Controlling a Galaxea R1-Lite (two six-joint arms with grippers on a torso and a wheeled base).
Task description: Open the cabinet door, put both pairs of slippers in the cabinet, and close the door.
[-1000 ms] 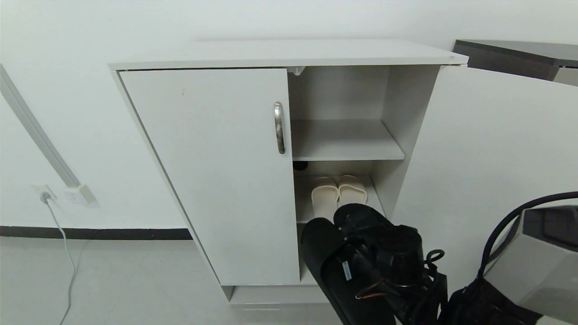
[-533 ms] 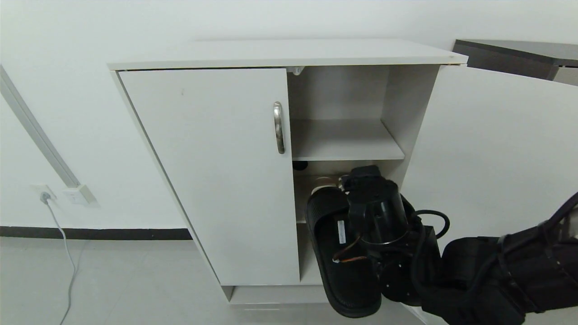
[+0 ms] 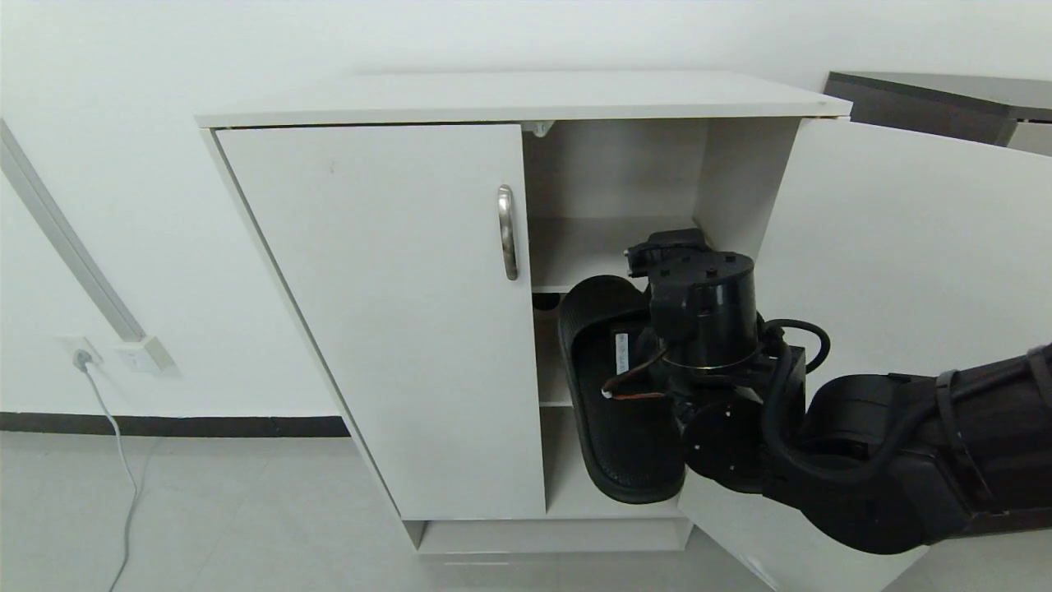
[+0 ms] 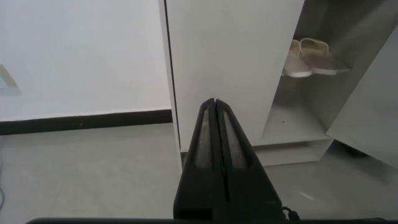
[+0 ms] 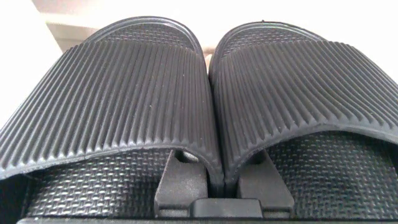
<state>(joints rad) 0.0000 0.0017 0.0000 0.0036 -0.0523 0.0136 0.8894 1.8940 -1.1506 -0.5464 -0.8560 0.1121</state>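
- The right gripper [image 5: 221,179] is clenched on the pair of black slippers [image 5: 130,81]. Its two fingers [image 5: 180,183] pinch the inner edges where the two slippers meet, just behind the ribbed straps.
- In the head view the black slippers [image 3: 616,395] hang in front of the cabinet [image 3: 509,94], in its open right half. The right wrist is just beside them, on the side of the open door [image 3: 888,271].
- Their long axis runs steeply: heels are low, level with the cabinet's bottom compartment, and toes are high, reaching the front edge of the upper shelf [image 3: 592,255]. The toes lead, pointing into the cabinet.
- The pair stands at the cabinet's mouth. How far in it reaches cannot be told.
- The pair looks too upright to slide under a shelf. It probably needs tipping flatter, toes first, before going deeper.
- A pair of white slippers [image 4: 311,53] already lies on the cabinet's middle shelf [image 3: 552,403], toes inward. The black pair therefore looks bound for another level.
- The right arm is the one at the cabinet opening.
- The left gripper [image 4: 214,143] has its fingers pressed together on nothing. It is well apart from the cabinet, facing its closed left door [image 3: 378,312].
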